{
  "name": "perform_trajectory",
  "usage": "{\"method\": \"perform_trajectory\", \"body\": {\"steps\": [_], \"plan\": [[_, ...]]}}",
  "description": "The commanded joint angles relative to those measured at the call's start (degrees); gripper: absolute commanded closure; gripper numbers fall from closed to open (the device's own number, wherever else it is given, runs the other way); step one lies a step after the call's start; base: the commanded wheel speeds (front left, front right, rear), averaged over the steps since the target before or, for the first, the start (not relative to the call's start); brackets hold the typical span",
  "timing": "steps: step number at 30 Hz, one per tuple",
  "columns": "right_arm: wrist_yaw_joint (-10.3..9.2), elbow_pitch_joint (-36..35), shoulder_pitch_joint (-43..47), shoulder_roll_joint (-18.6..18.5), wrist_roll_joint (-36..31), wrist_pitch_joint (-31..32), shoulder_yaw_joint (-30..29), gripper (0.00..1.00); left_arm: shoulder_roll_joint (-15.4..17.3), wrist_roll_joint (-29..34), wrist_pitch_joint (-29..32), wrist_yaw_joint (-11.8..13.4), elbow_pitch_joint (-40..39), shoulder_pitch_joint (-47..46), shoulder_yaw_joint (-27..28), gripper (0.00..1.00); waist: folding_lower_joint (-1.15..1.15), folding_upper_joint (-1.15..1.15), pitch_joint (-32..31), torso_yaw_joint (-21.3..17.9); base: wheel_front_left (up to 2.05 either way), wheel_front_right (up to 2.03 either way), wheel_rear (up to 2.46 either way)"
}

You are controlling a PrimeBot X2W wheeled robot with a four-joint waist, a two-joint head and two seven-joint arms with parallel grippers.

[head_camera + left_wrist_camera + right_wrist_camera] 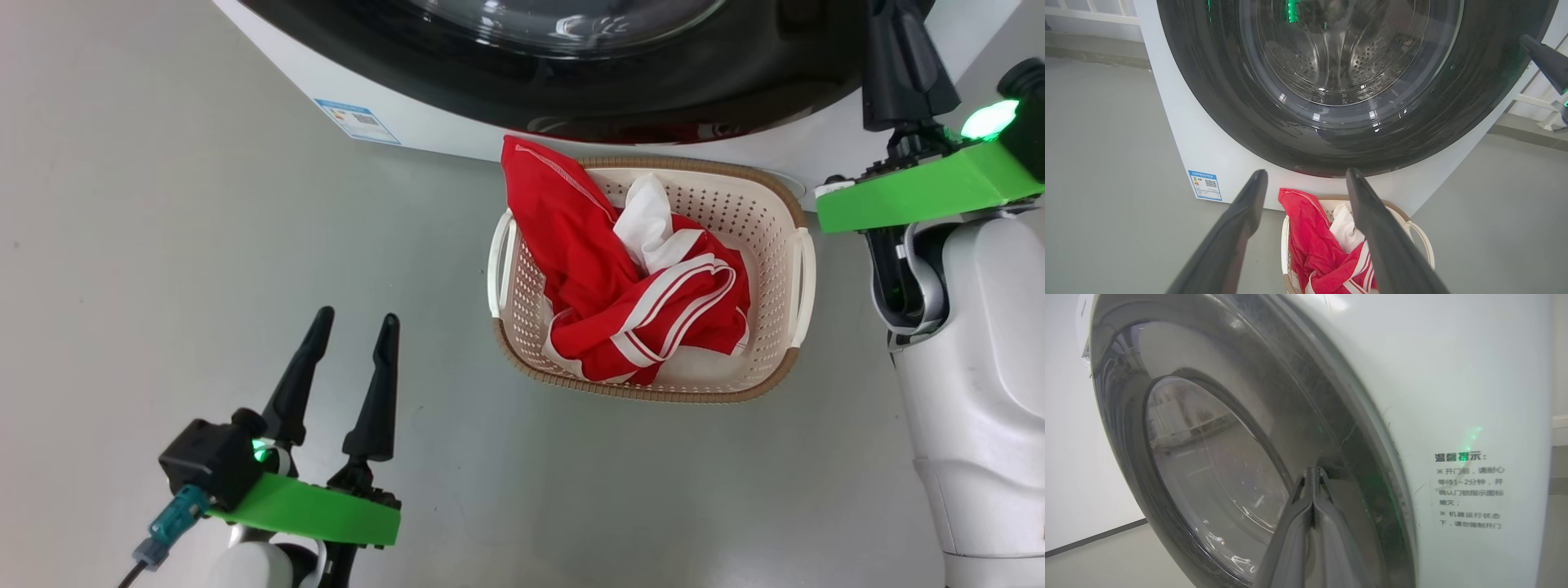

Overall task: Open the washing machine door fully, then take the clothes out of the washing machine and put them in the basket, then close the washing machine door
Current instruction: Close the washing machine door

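The clothes [604, 278] lie heaped in the basket [653, 394], at 6 o'clock from the door [694, 98] in the head view, and the door looks flush, or nearly so, with the washer [457, 122]. The right gripper [1312, 473], fingers clenched together on nothing, has its tips at the door's black ring near its 3 o'clock edge, seemingly touching. I judge any last push would run along its fingers into the door. The left gripper [355, 314], spread and empty, hangs at 8 o'clock from the basket, well apart from the door.
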Motion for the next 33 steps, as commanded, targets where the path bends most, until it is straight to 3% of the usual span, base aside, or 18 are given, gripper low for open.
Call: {"method": "perform_trajectory", "body": {"steps": [1, 14, 17, 18, 19, 33], "plan": [[-0.45, -1.7, -2.3, 0.5, -0.2, -0.3, -0.6, 1.00, 1.0, -0.5, -0.5, -0.3, -1.3, -1.0, 1.5, 0.00, 0.00, 0.00, 0.1, 0.0, 0.00, 0.00, 0.00], [-0.45, -1.1, 3.3, 0.7, 1.5, -0.3, 5.5, 1.00, 1.4, 0.2, -0.5, -0.3, 0.4, 0.0, 2.4, 0.00, 0.00, 0.00, -4.0, -1.8, 0.00, 0.00, 0.00], [-0.45, -1.2, 6.6, 0.7, 1.9, -0.3, 7.1, 0.58, 2.0, 0.5, -0.5, -0.3, 0.8, 0.7, 2.9, 0.00, 0.00, 0.00, -5.8, -2.7, 0.00, 0.00, 0.00], [-0.45, -1.2, 7.7, 0.7, 2.1, -0.3, 7.6, 0.34, 2.2, 0.5, -0.5, -0.3, 0.9, 1.0, 3.2, 0.00, 0.00, 0.00, -6.4, -3.1, 0.00, 0.00, 0.00], [-0.45, -1.3, 8.7, 0.7, 2.3, -0.3, 8.0, 0.00, 2.4, 0.6, -0.5, -0.3, 1.0, 1.2, 3.4, 0.00, 0.00, 0.00, -7.0, -3.5, 0.00, 0.00, 0.00], [-0.45, -3.8, 22.0, 0.7, 4.1, -0.3, 8.6, 0.00, 5.5, 2.3, -0.5, -0.3, 1.5, 4.7, 5.4, 0.00, 0.00, 0.00, -13.6, -8.6, 0.00, 0.00, 0.00]]}}
